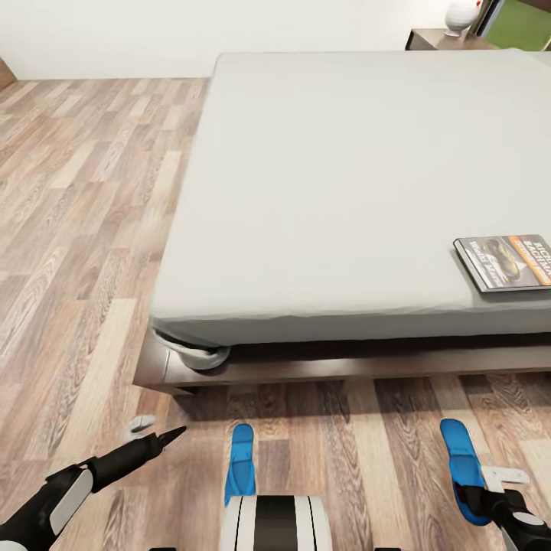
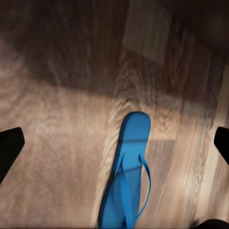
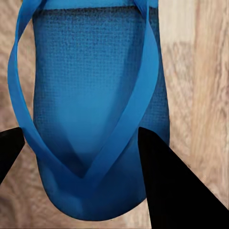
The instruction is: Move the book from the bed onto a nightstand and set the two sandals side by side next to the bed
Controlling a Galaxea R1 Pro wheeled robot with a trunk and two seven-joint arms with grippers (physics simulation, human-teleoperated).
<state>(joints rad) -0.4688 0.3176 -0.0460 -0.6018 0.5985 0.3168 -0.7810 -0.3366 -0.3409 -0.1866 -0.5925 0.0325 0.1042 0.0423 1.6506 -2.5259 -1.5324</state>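
The right tool (image 3: 78,152) is gripping one bright blue flat sandal (image 3: 93,105) above the brown plank floor (image 1: 84,229). The left tool (image 2: 114,143) (spread) hangs above the other blue sandal (image 2: 129,176).

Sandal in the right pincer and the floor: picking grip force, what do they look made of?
The sandal looks like soft matte foam or rubber: its footbed shows a fine pebbled texture, with smooth thin straps. The floor looks like wood plank, with visible grain, seams and slight sheen.
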